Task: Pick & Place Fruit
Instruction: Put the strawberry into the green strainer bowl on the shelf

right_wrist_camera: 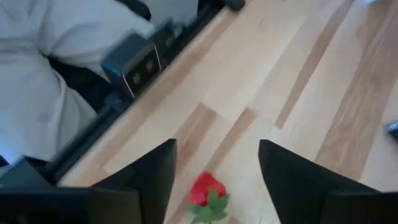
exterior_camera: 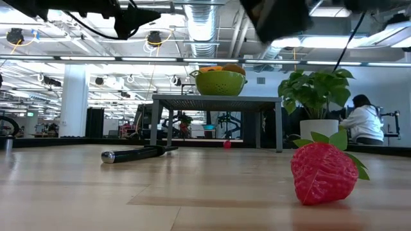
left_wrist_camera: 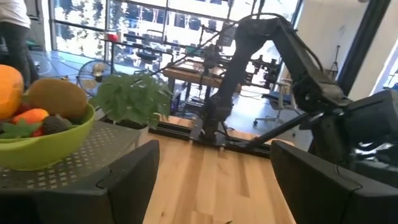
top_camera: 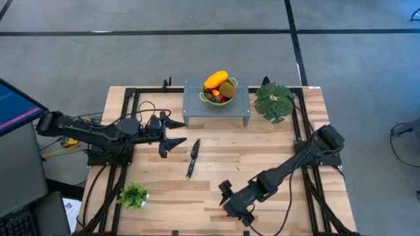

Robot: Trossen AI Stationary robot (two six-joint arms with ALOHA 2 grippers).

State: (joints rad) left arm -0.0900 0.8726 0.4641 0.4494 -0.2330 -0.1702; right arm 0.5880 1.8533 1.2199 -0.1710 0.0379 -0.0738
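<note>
Your right gripper (top_camera: pixel 231 200) hangs near the front edge of the pale wooden table (top_camera: pixel 275 151), fingers (right_wrist_camera: pixel 149 171) spread apart with nothing between them. The red toy strawberry with green leaves (right_wrist_camera: pixel 208 196) lies on the wood just below that gap (untouched, resting on its side in the low view (exterior_camera: pixel 324 173)). Your left gripper (top_camera: pixel 172 133) waits over the table's left half, fingers wide and empty. The rest of the fruit sits in the green bowl (top_camera: pixel 220 97) on the grey perforated metal stand (top_camera: pixel 216 108). A black-handled knife (top_camera: pixel 192 158) lies mid-table.
</note>
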